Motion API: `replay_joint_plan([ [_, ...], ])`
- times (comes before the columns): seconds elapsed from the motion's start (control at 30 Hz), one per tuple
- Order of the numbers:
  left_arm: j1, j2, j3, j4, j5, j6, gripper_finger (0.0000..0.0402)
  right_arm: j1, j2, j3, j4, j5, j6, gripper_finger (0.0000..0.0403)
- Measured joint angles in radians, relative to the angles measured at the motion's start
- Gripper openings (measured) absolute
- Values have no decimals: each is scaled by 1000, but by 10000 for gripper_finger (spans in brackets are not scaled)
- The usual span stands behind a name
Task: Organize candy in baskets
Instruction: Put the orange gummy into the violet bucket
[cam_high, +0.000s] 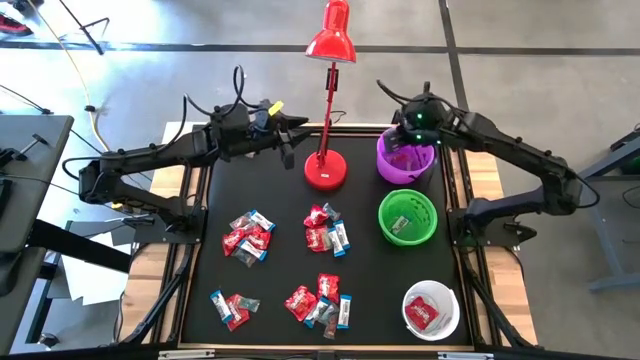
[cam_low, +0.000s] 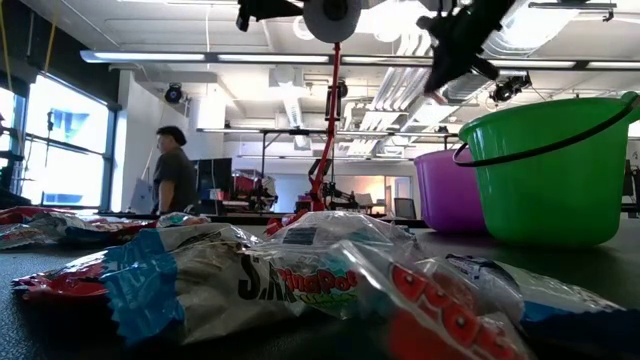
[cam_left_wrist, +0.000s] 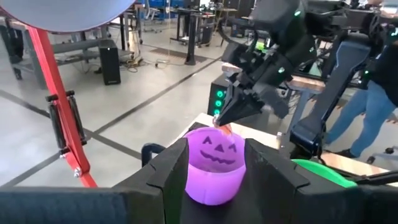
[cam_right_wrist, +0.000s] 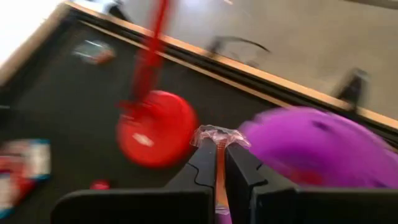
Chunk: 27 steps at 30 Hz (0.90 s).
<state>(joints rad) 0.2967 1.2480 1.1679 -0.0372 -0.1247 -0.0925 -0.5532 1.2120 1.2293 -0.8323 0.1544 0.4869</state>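
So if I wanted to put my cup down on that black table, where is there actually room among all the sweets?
Bare mat lies along the left edge beside the upper-left candy pile, and near the front between the bottom candy cluster and the white basket. The middle is crowded with candy, and the right side holds the green basket and purple basket.

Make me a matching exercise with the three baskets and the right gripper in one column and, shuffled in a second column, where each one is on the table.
Things:
1. purple basket
2. green basket
3. white basket
4. right gripper

Places:
A. near edge of the table, holding red candy
B. over the purple basket, shut on a wrapped candy
C. between the other two baskets
D. beside the red lamp base, under the right arm

Pairs: 1-D, 2-C, 3-A, 4-B
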Motion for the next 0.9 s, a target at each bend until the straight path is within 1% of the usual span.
replay_joint_plan([
  [0.13, 16, 0, 0, -1, -1, -6, 145, -37, 0, 0, -58, 49, -29, 6],
  [0.23, 27, 0, 0, -2, -1, -30, 145, -53, -1, 0, -62, 30, -79, 24],
  [0.33, 38, 0, 1, -23, -2, -37, 145, -63, -1, 0, -76, 5, -118, 57],
  [0.5, 53, 0, 1, -104, -2, -56, 145, -75, -1, 0, -118, 4, -140, 122],
  [0.6, 65, 0, 2, -186, -3, -71, 145, -76, -1, 0, -133, 4, -129, 150],
  [0.67, 77, 0, 2, -259, -6, -80, 145, -76, -1, 0, -141, 3, -128, 161],
  [0.77, 100, 0, 2, -410, -59, -80, 145, -75, -1, 0, -156, -21, -109, 166],
  [0.83, 123, 1, -3, -530, -141, -81, 145, -75, -1, 0, -160, -48, -88, 166],
  [0.9, 150, 1, -25, -616, -230, -88, 145, -75, -1, 0, -159, -82, -77, 164],
])
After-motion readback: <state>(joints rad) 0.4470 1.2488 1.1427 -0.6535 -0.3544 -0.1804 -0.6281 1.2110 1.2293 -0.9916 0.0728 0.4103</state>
